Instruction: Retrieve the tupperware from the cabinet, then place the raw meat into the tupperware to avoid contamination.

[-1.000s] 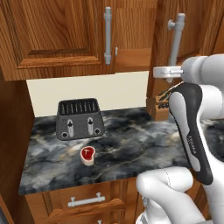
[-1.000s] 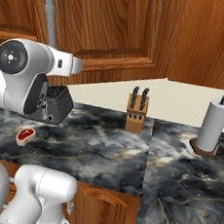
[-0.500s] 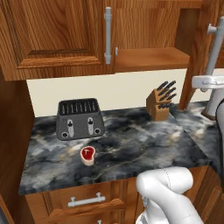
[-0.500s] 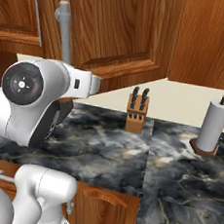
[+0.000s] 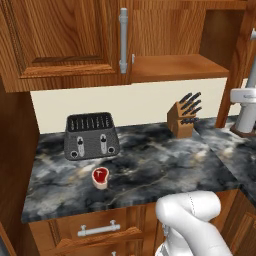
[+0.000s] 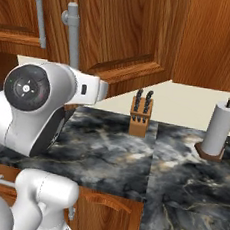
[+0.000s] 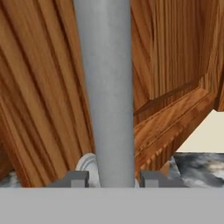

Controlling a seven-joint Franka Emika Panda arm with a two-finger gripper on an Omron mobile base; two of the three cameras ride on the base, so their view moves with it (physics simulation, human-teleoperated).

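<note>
Since a second ago the right-hand door of the cabinet (image 5: 175,35) has swung wide, baring a wooden shelf, and the arm has left the middle of the left base view. Now the gripper (image 7: 111,179) has its two fingertips (image 7: 78,179) on either side of the silver bar handle (image 7: 107,87), close beside it; whether they press on it or stand just clear I cannot tell. Behind the handle lies the door's raised panel (image 7: 175,100). On the dark marble counter (image 5: 150,170) the raw meat (image 5: 100,177) lies just in front of the toaster (image 5: 91,135), with a knife block (image 5: 182,117) further right near the wall. A paper towel roll (image 6: 219,130) stands at the far right.
</note>
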